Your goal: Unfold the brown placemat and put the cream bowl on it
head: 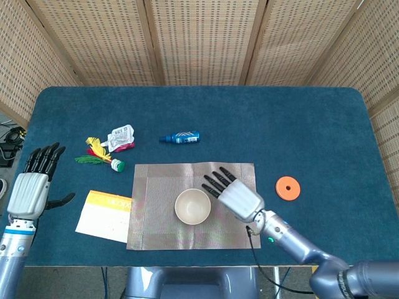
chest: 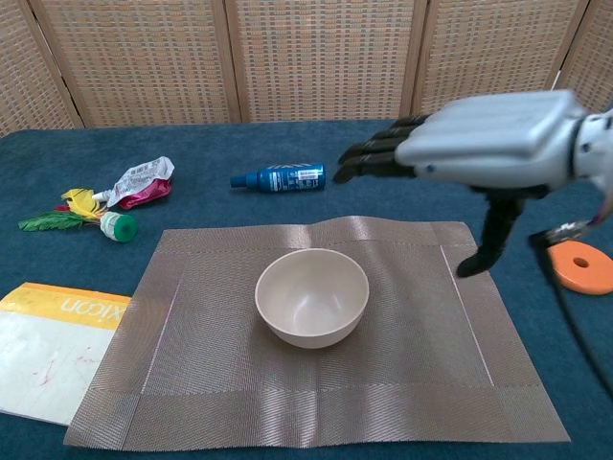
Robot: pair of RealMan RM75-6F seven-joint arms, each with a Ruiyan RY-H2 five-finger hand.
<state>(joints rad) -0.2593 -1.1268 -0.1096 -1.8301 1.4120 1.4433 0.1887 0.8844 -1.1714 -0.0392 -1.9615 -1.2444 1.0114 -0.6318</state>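
left hand (head: 30, 190): idle over the table's left edge, fingers spread, nothing held.
brown placemat (chest: 192, 383): flat, unfolded; woven, likely limp; best taken at an edge.
cream bowl (chest: 311, 297): upright at mat centre; looks light, rigid, smooth; grip by rim.
right hand (chest: 488, 144): raised beside the bowl, fingers apart, empty.

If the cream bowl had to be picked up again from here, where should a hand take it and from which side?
Probably by the rim, from above. The cream bowl sits upright and open on the brown placemat, its rim bare all round and its wall curving under toward a narrow base. The right hand, open above the mat's right side, is nearest; it could take the bowl with thumb outside, fingers inside the right rim.
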